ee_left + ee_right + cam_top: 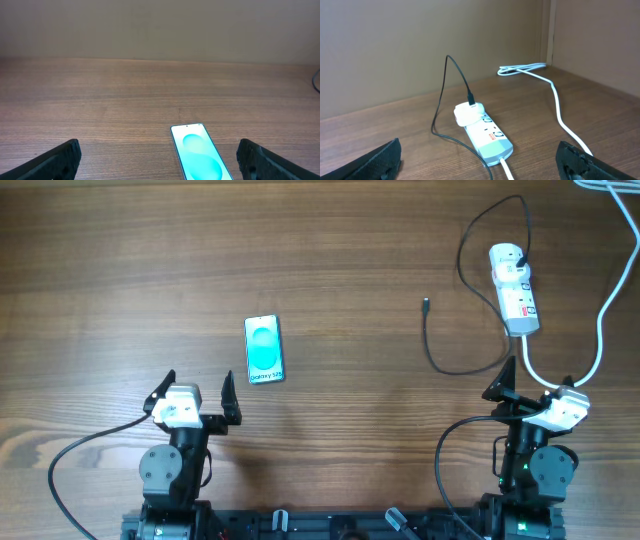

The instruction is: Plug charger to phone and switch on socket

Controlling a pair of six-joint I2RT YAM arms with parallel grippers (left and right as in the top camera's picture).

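Start of task. Both the left gripper (197,392) and the right gripper (537,382) stand wide apart, holding nothing. The phone (264,350) lies flat ahead of the left gripper. The charger tip (425,305) lies loose, left of the socket (514,290). Advised: the right gripper pinches just behind the tip, keeping it level. The port is probably at the phone's near end, but it is too small to confirm.

Our two arms match, L & R. Left gripper (198,380) and right gripper (538,375): each a white boxy plastic head w/ two black wedge-shaped fingers (57,162). Below them we've black rounded motor housings (162,469) on a black base rail (300,526). Thin black looping cables (52,470) trail from each arm. Small green LEDs (520,470) glow on our R arm.
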